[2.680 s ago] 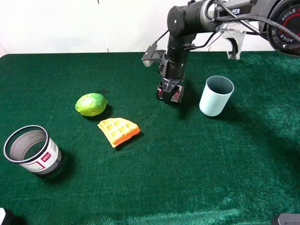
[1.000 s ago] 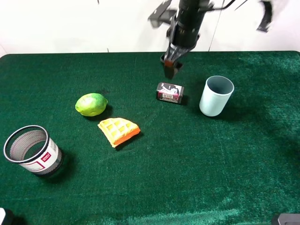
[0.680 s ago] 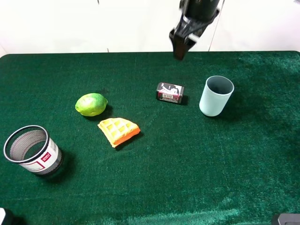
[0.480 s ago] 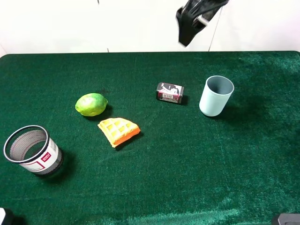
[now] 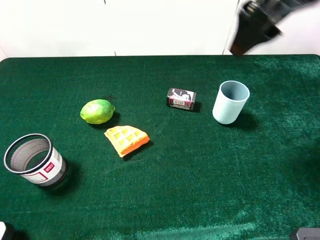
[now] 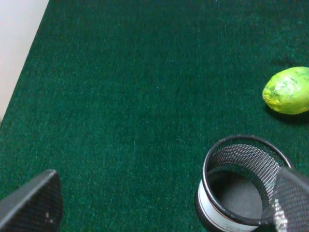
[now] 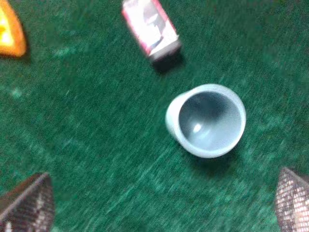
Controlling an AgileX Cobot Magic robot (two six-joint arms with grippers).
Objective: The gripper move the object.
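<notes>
Five objects rest on the dark green felt table (image 5: 165,195). Nearest the front edge, at the left, a black wire-mesh cup with a white label band (image 5: 34,159) stands upright; the left gripper (image 6: 159,205) hangs above it, its two mesh-textured fingertips (image 6: 34,203) spread wide apart with nothing between them. Farther in lie an orange waffle-patterned wedge (image 5: 126,139) and, just beyond it to the left, a green lime (image 5: 97,111). To the right of these, near the middle of the table, the small black rectangular box with pink and white graphics (image 5: 181,99) lies on its side, free of any gripper, just beside an upright pale blue plastic cup (image 5: 230,102) but not touching it. Farthest back, at the upper right against the white wall (image 5: 125,25), the right gripper (image 5: 251,31) appears as a dark motion-blurred shape; its wrist view shows the fingertips (image 7: 26,203) well apart, holding nothing.
</notes>
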